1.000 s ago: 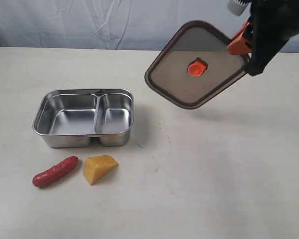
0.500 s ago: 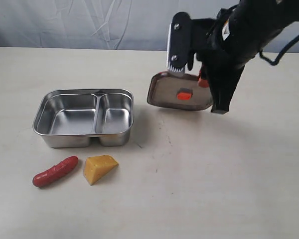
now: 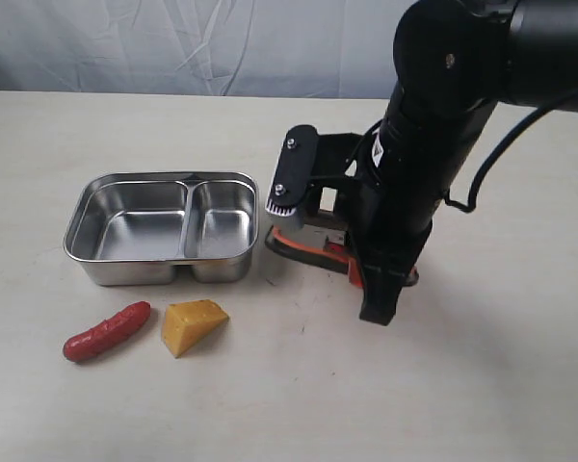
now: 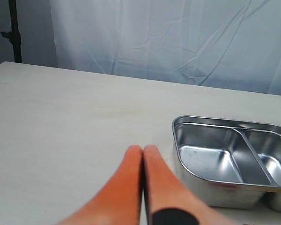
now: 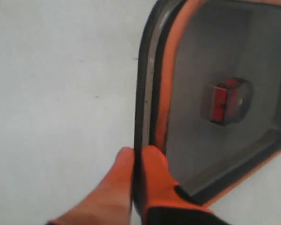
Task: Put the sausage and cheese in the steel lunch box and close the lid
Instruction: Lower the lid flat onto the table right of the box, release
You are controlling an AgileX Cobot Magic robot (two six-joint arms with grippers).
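Observation:
The steel lunch box [image 3: 160, 272] stands open with both compartments empty. In front of it lie the red sausage [image 3: 106, 331] and the yellow cheese [image 3: 193, 325]. My right gripper [image 3: 345, 258] is low beside the box's right end, shut on the edge of the dark lid [image 3: 302, 248]. The arm hides most of the lid there. In the right wrist view the gripper [image 5: 139, 152] pinches the lid [image 5: 192, 65] by its rim, with the orange seal and red valve [image 5: 225, 101] showing. My left gripper [image 4: 143, 149] is shut on nothing, beside the lunch box [image 4: 225, 190].
The right arm's black body [image 3: 424, 144] towers over the table to the right of the box. A pale cloth backdrop [image 3: 173, 43] hangs behind the table's far edge.
The right arm has swung down and leftward with the lid, from high at the back right to low beside the box. Box, sausage and cheese have not moved.

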